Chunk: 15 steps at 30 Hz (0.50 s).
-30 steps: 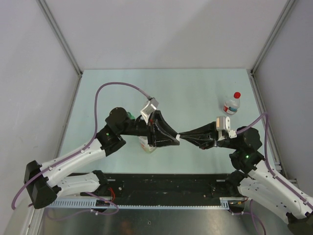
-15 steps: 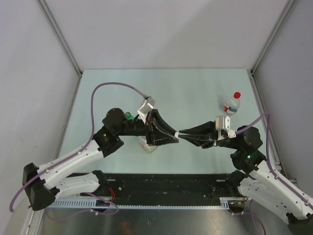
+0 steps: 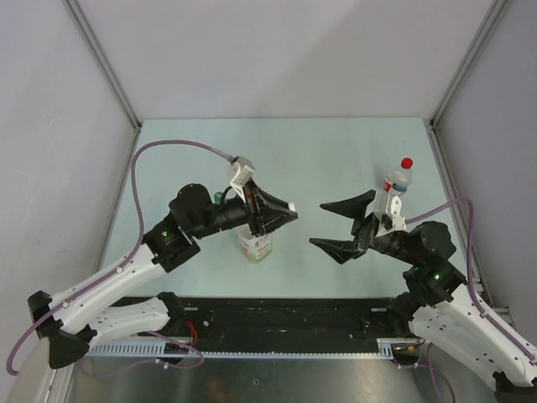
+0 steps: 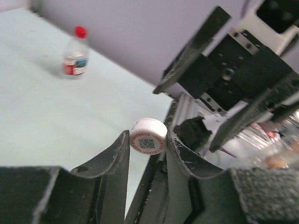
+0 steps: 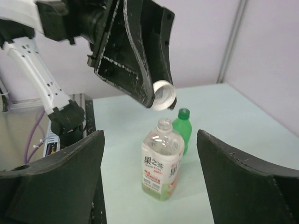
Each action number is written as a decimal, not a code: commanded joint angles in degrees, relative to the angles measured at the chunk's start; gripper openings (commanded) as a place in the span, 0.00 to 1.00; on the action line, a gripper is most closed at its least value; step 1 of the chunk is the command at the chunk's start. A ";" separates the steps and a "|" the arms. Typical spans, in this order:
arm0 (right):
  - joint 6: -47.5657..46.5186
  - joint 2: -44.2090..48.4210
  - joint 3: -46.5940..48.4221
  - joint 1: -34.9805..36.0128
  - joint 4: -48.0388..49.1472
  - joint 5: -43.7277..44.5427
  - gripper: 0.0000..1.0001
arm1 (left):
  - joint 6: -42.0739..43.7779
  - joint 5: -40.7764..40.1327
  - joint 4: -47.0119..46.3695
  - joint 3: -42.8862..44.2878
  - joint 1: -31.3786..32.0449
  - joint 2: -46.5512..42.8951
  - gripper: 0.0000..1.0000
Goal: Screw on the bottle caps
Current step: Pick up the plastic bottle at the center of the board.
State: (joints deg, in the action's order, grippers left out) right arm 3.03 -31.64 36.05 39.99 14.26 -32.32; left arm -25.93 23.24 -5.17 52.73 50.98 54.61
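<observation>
Right claw (image 3: 319, 224) has let go and drawn back from the meeting point. Its jaws are now spread wide with nothing between them. Left claw (image 3: 290, 211) has pulled away toward its own side, jaws narrow, pinching the white cap (image 4: 148, 135) at the very tips, printed face back toward its own wrist. Open air lies between the two claws.

Orange-labelled bottle (image 5: 161, 165), neck uncapped, stands on the table (image 3: 336, 159) beneath the left claw's fingers, back from the tips. Green bottle (image 5: 183, 133), green cap (image 5: 184, 112) on, stands past it as seen from the right claw. Small clear bottle (image 3: 396, 181), red cap (image 3: 407, 163) on, stands beside the right claw's wrist.
</observation>
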 commanded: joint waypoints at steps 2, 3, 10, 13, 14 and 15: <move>-3.04 -1.28 -1.16 -0.01 -4.50 6.57 0.88 | 2.18 -17.15 12.42 4.83 0.13 -0.83 0.12; -4.44 -1.78 -2.88 0.08 -2.88 6.61 0.90 | 1.62 -18.66 13.94 5.27 0.15 -0.87 0.12; -11.82 -11.69 -14.11 3.45 16.01 6.52 0.96 | -2.61 -33.32 28.88 8.72 0.11 -2.51 0.09; -12.93 -20.27 -15.05 8.01 23.70 12.32 0.98 | -5.10 -37.93 34.03 8.70 0.11 -4.17 0.08; -13.78 -23.50 -15.31 10.42 26.47 15.81 0.99 | -5.89 -39.16 35.37 8.53 0.14 -4.83 0.08; -14.29 -26.56 -15.71 12.82 30.06 20.15 0.99 | -6.63 -40.17 36.53 8.26 0.11 -5.46 0.08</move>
State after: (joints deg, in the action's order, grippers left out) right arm -6.96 -50.46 20.75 46.28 27.00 -23.51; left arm -28.38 -7.46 23.03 58.85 50.98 52.23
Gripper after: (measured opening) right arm 0.984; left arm 0.370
